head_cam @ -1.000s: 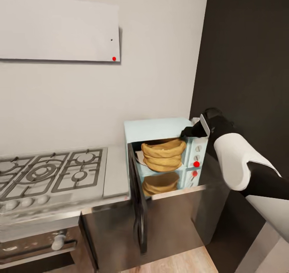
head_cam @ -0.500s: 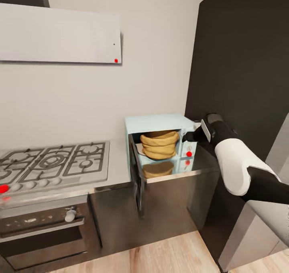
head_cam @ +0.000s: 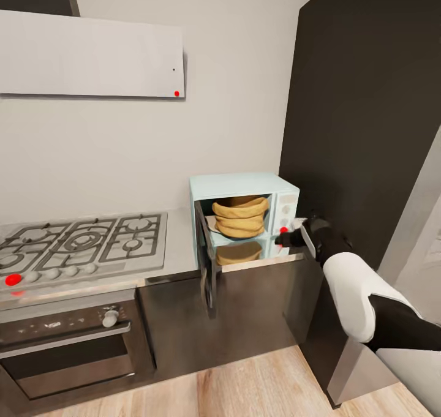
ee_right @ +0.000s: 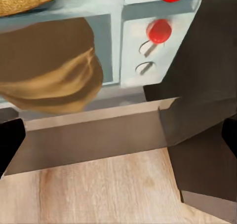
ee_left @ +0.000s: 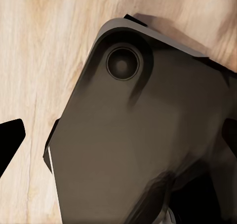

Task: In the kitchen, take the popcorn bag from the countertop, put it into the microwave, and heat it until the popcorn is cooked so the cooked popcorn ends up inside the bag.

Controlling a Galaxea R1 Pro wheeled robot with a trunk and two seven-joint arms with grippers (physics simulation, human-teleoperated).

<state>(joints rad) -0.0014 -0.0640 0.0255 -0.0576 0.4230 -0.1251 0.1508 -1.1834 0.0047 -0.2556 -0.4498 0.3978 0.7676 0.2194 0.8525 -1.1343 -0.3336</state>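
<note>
Popcorn bag (head_cam: 240,216) inside microwave (head_cam: 245,187), door (head_cam: 207,264) open | gas hob (head_cam: 79,242) beside | right end effector (head_cam: 286,238) aperture unclear

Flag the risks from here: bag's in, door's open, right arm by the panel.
1. The microwave door hangs wide open past the countertop edge; it must be shut before heating, and the base could bump it.
2. The right gripper sits close to the red knob; a stray nudge could turn it early.
3. The popcorn bag nearly fills the cavity; the closing door might catch it.
</note>
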